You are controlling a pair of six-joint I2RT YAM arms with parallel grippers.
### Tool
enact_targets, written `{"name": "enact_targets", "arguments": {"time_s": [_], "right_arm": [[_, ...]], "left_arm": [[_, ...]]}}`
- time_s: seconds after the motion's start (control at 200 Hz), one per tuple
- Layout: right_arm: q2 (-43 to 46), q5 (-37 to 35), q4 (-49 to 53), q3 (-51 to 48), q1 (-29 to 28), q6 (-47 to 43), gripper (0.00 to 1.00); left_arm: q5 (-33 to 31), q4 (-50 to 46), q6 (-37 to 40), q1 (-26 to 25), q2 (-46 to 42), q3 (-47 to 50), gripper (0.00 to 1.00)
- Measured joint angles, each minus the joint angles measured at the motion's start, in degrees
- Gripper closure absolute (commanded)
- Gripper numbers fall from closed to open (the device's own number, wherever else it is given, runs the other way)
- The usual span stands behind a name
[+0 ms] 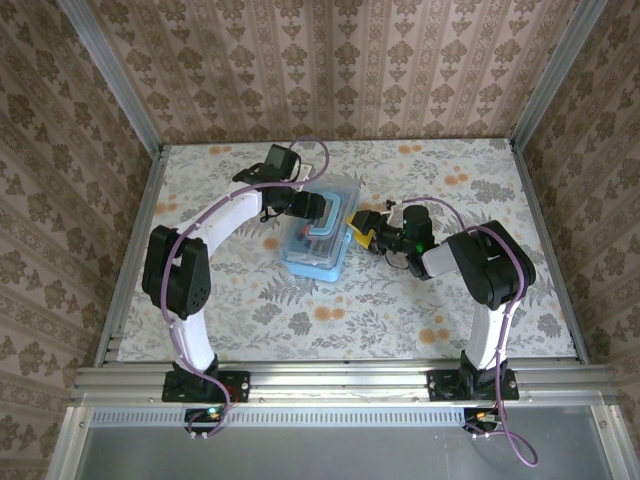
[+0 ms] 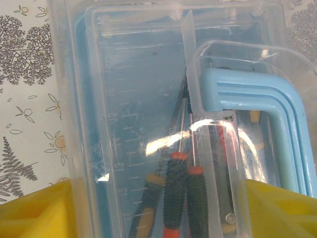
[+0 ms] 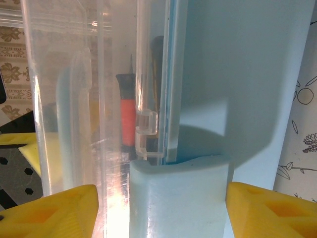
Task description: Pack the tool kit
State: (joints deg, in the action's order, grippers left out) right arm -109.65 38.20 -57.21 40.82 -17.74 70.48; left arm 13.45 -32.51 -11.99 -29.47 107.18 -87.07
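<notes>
The tool kit's light-blue case (image 1: 318, 252) lies mid-table with its clear lid (image 2: 129, 89) down. Through the lid I see screwdrivers (image 2: 176, 193) with black-and-orange handles, beside the blue handle (image 2: 257, 94). My left gripper (image 1: 322, 212) (image 2: 161, 210) is closed on the lid, and its yellow fingers (image 2: 34, 213) overlap the case's top. My right gripper (image 1: 357, 238) (image 3: 162, 210) is open at the case's right edge. A blue latch (image 3: 181, 198) stands between its fingers. The right finger (image 3: 267, 208) touches it, and a gap shows on the left side. An orange screwdriver handle (image 3: 126, 119) shows through the lid's wall.
The floral tablecloth (image 1: 450, 290) is bare around the case. Metal frame rails (image 1: 330, 380) run along the near edge and both sides, with wallpapered walls behind. Both arms reach in towards the case from either side.
</notes>
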Motion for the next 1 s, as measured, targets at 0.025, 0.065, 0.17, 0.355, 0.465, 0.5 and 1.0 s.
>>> {"name": "enact_targets", "arguments": {"time_s": [0.025, 0.065, 0.17, 0.355, 0.465, 0.5, 1.0], "right_arm": [[0.00, 0.02, 0.09, 0.00, 0.02, -0.15, 0.32], [-0.02, 0.00, 0.17, 0.00, 0.02, -0.22, 0.33], [-0.11, 0.00, 0.55, 0.00, 0.09, -0.66, 0.36], [-0.15, -0.28, 3.23, -0.04, 0.11, -1.79, 0.37], [-0.22, -0.31, 4.09, -0.04, 0.11, -2.38, 0.37], [-0.22, -0.33, 4.09, -0.04, 0.11, -2.60, 0.37], [-3.34, 0.44, -3.91, -0.22, -0.11, 2.64, 0.35]], "left_arm": [[0.04, 0.00, 0.00, 0.02, 0.00, 0.00, 0.58], [0.04, 0.00, 0.00, 0.02, 0.00, 0.00, 0.58], [0.11, 0.02, 0.02, 0.02, 0.00, 0.00, 0.58], [0.26, 0.02, 0.00, 0.00, -0.02, 0.00, 0.58], [0.28, 0.07, 0.02, 0.00, -0.04, 0.04, 0.58], [0.28, 0.09, 0.02, 0.00, -0.02, 0.04, 0.58], [0.68, 0.44, 0.00, 0.35, -0.02, 0.04, 0.59]]}}
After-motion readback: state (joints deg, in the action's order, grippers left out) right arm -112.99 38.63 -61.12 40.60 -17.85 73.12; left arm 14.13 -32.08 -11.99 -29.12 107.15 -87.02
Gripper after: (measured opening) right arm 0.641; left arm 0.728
